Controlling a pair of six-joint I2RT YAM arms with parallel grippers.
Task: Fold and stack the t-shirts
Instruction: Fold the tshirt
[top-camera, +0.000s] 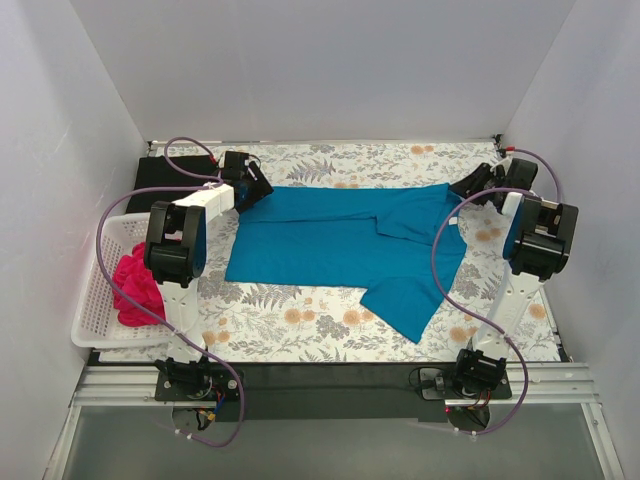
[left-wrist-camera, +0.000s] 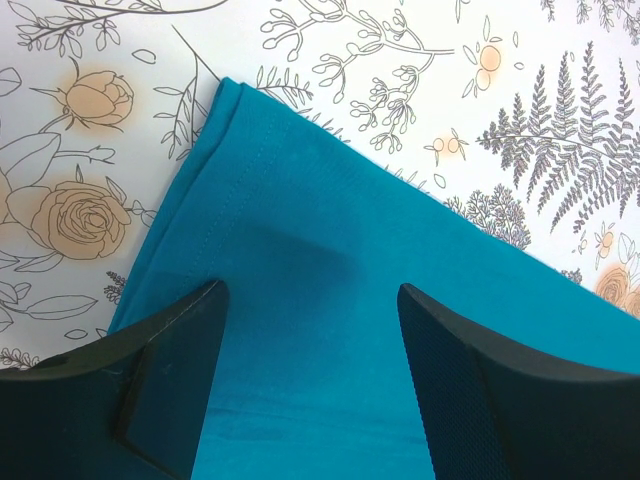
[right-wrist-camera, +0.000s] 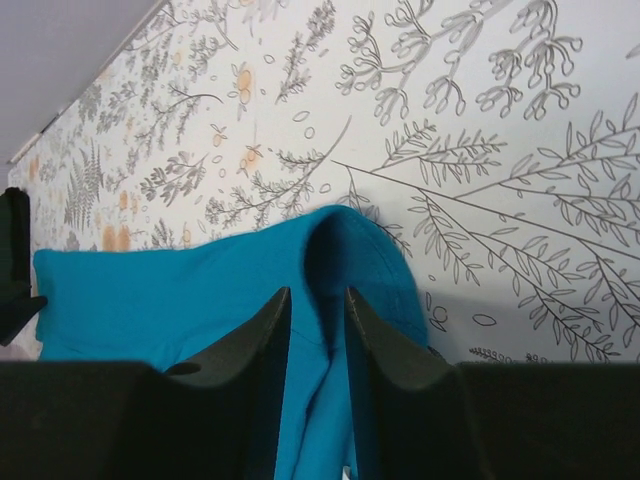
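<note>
Far left, the magenta t-shirt (top-camera: 135, 285) sits bunched in the basket (top-camera: 88, 300), well off behind the left hand (left-wrist-camera: 310, 300). That hand hangs spread wide over a hemmed corner of the teal t-shirt (top-camera: 340, 240), which lies flat on the worktop (top-camera: 300, 325) directly beneath its fingers. The cloth looks light, limp and floppy, so I'd pinch that doubled hem. Across to the right hand (right-wrist-camera: 317, 300): it's narrowed, with a raised ridge of teal just beyond its fingertips. I can't pick out a black shirt.
</note>
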